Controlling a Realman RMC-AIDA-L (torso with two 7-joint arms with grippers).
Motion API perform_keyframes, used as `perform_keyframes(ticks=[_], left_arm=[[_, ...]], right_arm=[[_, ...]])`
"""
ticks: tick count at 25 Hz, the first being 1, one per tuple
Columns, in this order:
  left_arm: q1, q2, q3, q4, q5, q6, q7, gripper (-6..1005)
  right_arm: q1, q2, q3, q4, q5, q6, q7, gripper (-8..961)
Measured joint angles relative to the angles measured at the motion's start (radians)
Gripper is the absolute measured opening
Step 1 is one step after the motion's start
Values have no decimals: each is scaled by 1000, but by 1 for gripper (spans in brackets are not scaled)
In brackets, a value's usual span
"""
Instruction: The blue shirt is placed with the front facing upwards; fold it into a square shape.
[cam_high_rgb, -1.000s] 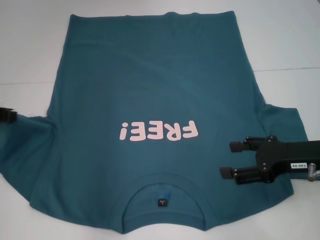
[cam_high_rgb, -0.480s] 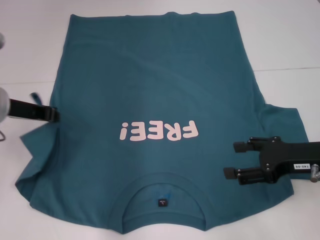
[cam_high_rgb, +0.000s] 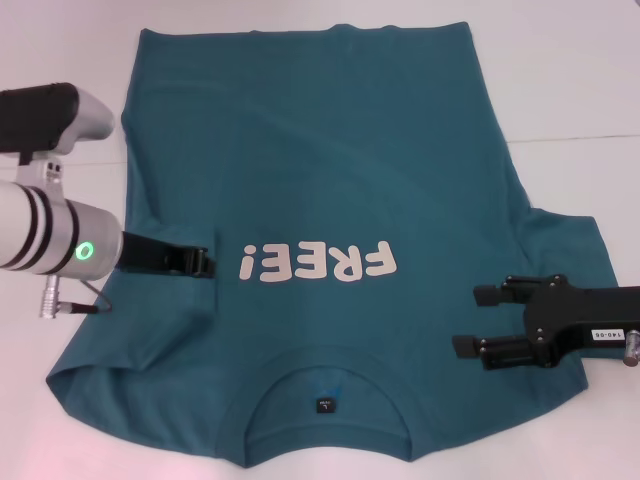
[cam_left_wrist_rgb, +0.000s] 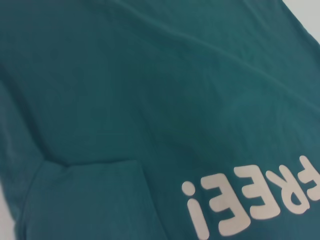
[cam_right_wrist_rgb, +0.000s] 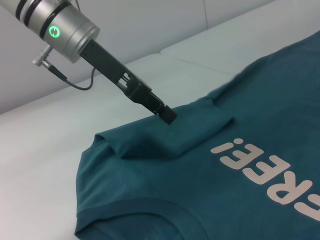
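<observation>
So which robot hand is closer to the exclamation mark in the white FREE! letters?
Left. The left gripper sits right beside the exclamation mark on the dark teal-blue cotton T-shirt. The right gripper hovers past the F, over the other sleeve.

The blue shirt (cam_high_rgb: 330, 180) is one dark teal-blue colour with no pattern in the cloth, and on the chest it has the off-white print "FREE!" (cam_high_rgb: 318, 262), with a small dark label (cam_high_rgb: 324, 405) inside the round neck. The left gripper (cam_high_rgb: 205, 263) is black, its arm is silver-grey with black rings and a green lit ring (cam_high_rgb: 84, 251). The right gripper (cam_high_rgb: 470, 320) is black with a small white label (cam_high_rgb: 604, 334), and the table (cam_high_rgb: 580, 90) under all is plain white.
</observation>
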Motion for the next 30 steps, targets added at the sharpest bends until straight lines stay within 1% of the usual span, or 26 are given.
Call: perform_keyframes(ticks=[3,6,8,9,11,13,14,16,18,19,20,21,22,24,27,29,30], left_arm=[[-4,-3,25,8,-6,-30,-6,75],[2,-1,44,2,-6,-72,-7,112],[19,1,53,-15,-6,-107,24,137],[34,0,57,-37,-10,-126,54,181],[74,-2,71,-86,-55,-151,137,268],[126,-1,81,-133,-162,-156,246,355],[151,1,80,-149,-240,-148,314,388],[195,5,52,-163,-422,-93,482,454],[230,6,7,-150,-619,23,717,521],[241,6,-11,-139,-675,70,796,554],[257,6,-47,-104,-775,175,966,602],[264,6,-67,-80,-825,235,1060,650],[270,7,-87,-45,-859,299,1156,699],[270,16,-113,10,-874,360,1251,795],[267,48,-129,121,-874,399,1306,842],[267,71,-136,191,-874,392,1332,873],[268,78,-141,213,-873,386,1342,889]], right_arm=[[3,0,0,0,-7,1,0,816],[6,1,0,0,-9,2,6,815],[7,3,4,-1,-9,3,17,814],[7,4,11,-3,-7,7,32,813],[8,3,29,-7,4,18,76,813],[12,-5,62,-8,12,22,131,812],[15,-14,83,-8,15,20,160,812],[16,-31,118,-9,24,12,218,811],[16,-50,162,-14,34,-7,291,810],[14,-58,187,-21,37,-17,329,810],[12,-65,215,-32,39,-32,369,809],[9,-71,243,-47,40,-46,411,809],[4,-79,272,-70,36,-57,465,808],[-8,-91,307,-115,19,-73,573,808],[-27,-107,336,-190,-34,-94,758,807],[-33,-112,353,-222,-76,-109,841,806],[-32,-114,363,-229,-109,-111,881,805]])
